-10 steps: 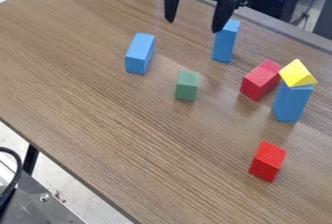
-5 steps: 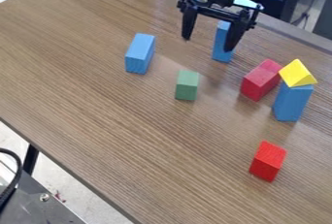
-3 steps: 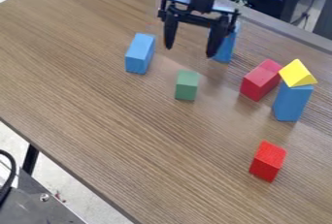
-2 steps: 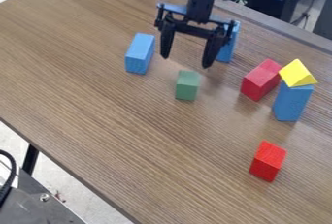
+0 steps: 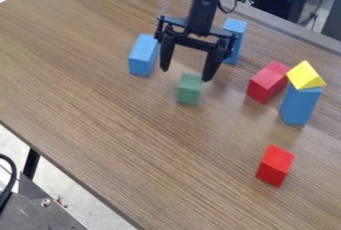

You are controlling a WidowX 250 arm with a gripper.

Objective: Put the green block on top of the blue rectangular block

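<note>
Camera view:
1. The black hand is spread wide, near the green block.
2. The green block sits on the bench, well in from its edges.

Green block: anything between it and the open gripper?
Nothing visible. The gripper is open over the far end of the green block. The left-hand blue block and the dark red block sit off to either side. Fingertip clearance can't be told from this angle.

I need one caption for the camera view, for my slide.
Open gripper above the green block on a wooden table, among blue and red blocks.
</note>
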